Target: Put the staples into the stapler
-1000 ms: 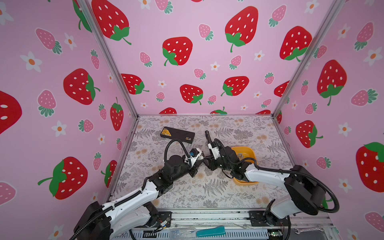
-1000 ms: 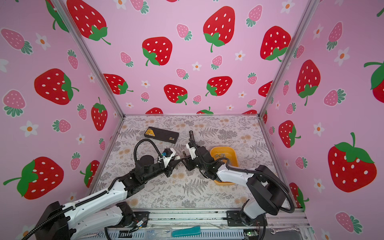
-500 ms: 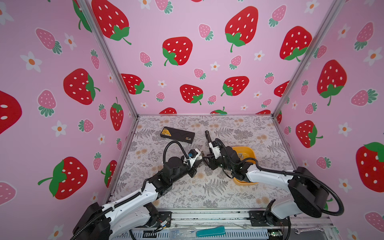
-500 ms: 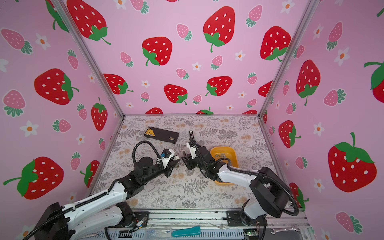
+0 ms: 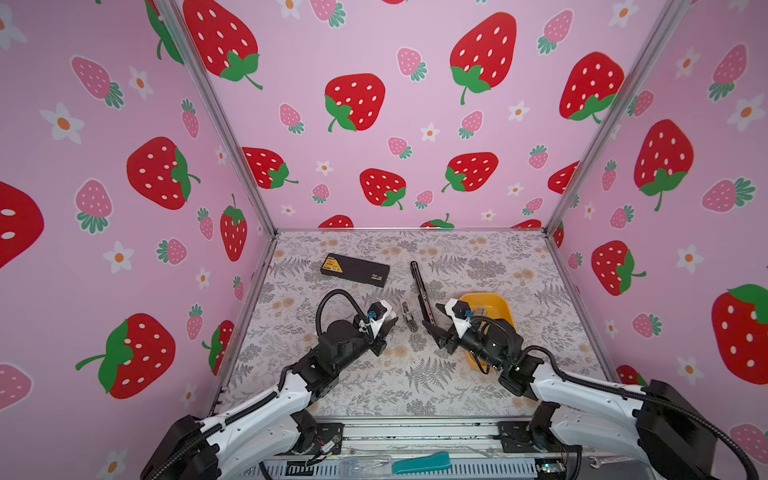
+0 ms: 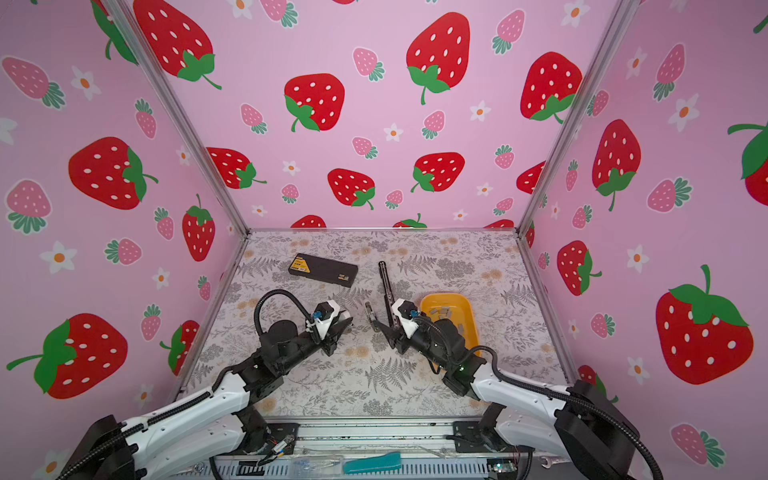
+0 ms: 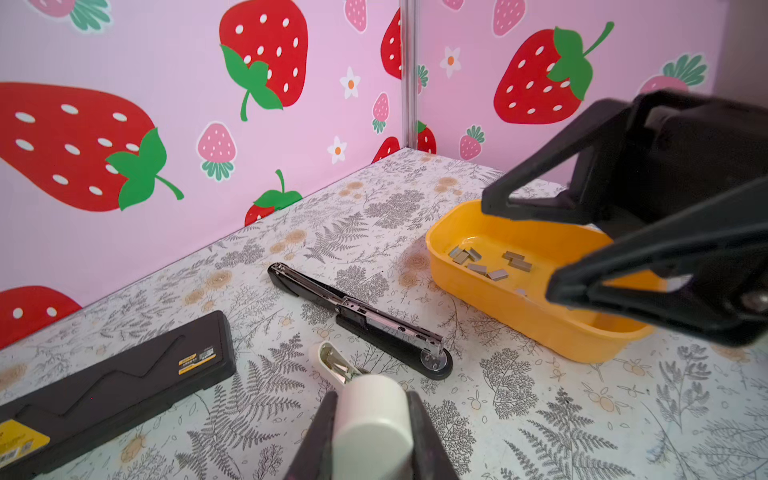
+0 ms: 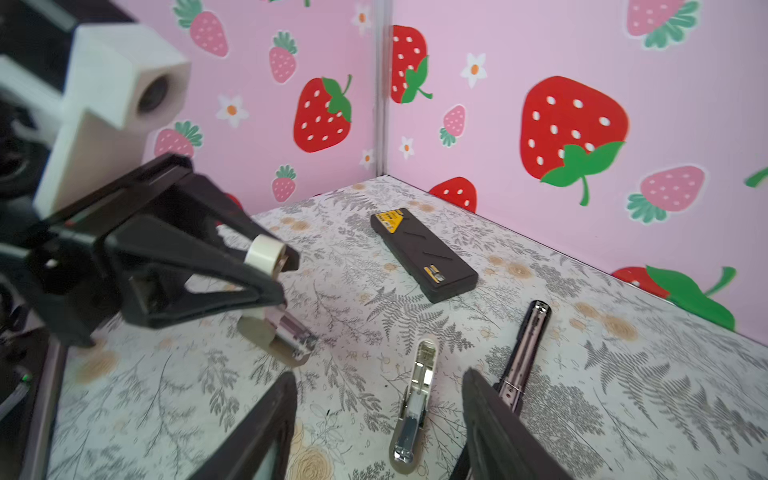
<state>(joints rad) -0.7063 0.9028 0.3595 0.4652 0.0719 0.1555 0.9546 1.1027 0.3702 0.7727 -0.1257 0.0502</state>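
Short silver-grey staples lie loose in the yellow tray; the left gripper clamps a cream stapler. The right gripper gapes wide, holding nothing.

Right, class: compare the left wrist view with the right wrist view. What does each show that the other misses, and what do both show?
Only the left wrist view shows the yellow tray with the staples lying in it.
Only the right wrist view shows the white camera block on the left arm.
Both show the black case, the long black stapler lying opened out, the small pale stapler on the table, the left gripper with jaws shut on a cream cap, and the right gripper with jaws open.
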